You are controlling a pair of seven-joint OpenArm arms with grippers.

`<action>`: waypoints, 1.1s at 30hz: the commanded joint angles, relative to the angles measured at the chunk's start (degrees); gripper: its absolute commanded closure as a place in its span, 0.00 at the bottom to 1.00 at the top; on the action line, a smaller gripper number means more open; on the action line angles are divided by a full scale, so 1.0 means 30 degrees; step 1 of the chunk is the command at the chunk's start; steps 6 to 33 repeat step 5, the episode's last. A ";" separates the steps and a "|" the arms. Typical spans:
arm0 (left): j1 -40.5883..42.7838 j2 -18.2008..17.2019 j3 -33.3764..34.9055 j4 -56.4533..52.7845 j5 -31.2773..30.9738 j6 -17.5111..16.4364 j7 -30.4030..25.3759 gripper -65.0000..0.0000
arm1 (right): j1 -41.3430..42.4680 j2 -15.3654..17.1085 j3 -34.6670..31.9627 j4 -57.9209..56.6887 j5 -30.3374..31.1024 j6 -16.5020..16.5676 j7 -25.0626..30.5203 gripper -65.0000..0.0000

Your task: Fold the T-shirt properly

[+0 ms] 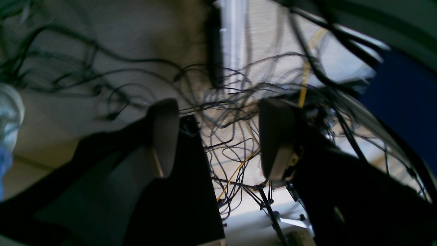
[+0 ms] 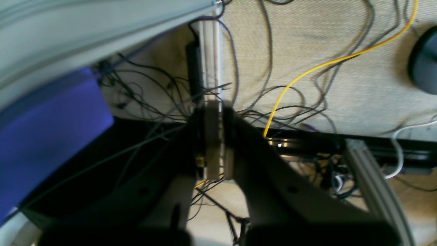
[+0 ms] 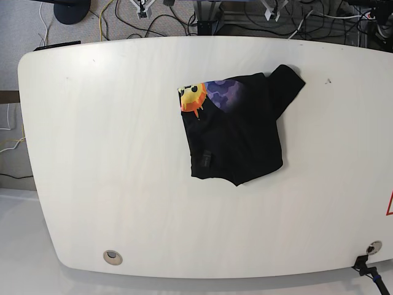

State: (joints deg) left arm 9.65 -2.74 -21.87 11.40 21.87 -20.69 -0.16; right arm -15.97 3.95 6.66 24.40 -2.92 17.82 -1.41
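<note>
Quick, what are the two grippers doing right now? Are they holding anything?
Left gripper: open, holding nothing.
Right gripper: shut, nothing visibly held.
The black cotton T-shirt with the sun print lies untouched on the white table.

Arms in base view: neither arm nor gripper shows anywhere above the table.
T-shirt print: only a corner of the sun and purple graphic shows at the upper left; the rest is folded under black cloth.
T-shirt layers: how many folds lie beneath the top layer cannot be told.
Left gripper: fingers blurred and dark, bases cut off by the bottom edge.
Right gripper: smeared by blur; fingertip outlines run together.
Cables: a blurred tangle, single runs impossible to follow.
Blue shape: cut off by the left edge, identity unclear.
Dark round object: cut off at the right edge, blurred.
</note>
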 commanded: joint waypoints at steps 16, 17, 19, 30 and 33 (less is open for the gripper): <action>-0.0682 -0.0009 -0.0022 -0.1235 -0.0007 0.2134 -0.0077 0.49 | 0.1117 0.0311 -0.0006 -0.1995 -0.0038 -0.1297 0.0016 0.98; -0.0682 -0.0009 -0.0022 -0.1235 -0.0007 0.2134 -0.0077 0.49 | 0.1117 0.0311 -0.0006 -0.1995 -0.0038 -0.1297 0.0016 0.98; -0.0682 -0.0009 -0.0022 -0.1235 -0.0007 0.2134 -0.0077 0.49 | 0.1117 0.0311 -0.0006 -0.1995 -0.0038 -0.1297 0.0016 0.98; -0.0682 -0.0009 -0.0022 -0.1235 -0.0007 0.2134 -0.0077 0.49 | 0.1117 0.0311 -0.0006 -0.1995 -0.0038 -0.1297 0.0016 0.98; -0.0682 -0.0009 -0.0022 -0.1235 -0.0007 0.2134 -0.0077 0.49 | 0.1117 0.0311 -0.0006 -0.1995 -0.0038 -0.1297 0.0016 0.98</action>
